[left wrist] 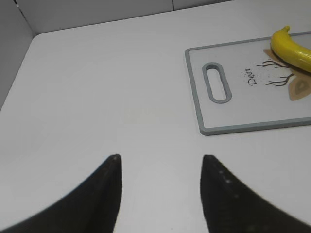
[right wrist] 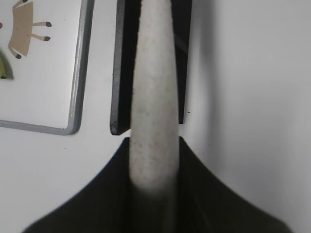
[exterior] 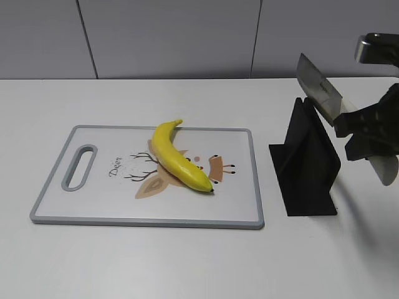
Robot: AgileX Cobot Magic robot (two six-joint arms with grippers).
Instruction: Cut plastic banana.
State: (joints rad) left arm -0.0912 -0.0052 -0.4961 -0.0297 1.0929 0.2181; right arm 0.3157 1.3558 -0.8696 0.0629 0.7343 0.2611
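The plastic banana (exterior: 177,159) is glossy yellow and lies diagonally on the white cutting board (exterior: 87,205) with a grey rim and deer print. Its stem end also shows in the left wrist view (left wrist: 291,46). My right gripper (exterior: 358,128) is shut on the pale speckled handle (right wrist: 153,97) of a knife. The steel blade (exterior: 319,87) points up and left, above the black knife stand (exterior: 307,165). My left gripper (left wrist: 160,160) is open and empty over bare table left of the board (left wrist: 228,128). It is out of the exterior view.
The black knife stand sits right of the board, also seen under the handle in the right wrist view (right wrist: 119,73). A grey panelled wall (exterior: 187,37) runs along the back of the white table (exterior: 187,261).
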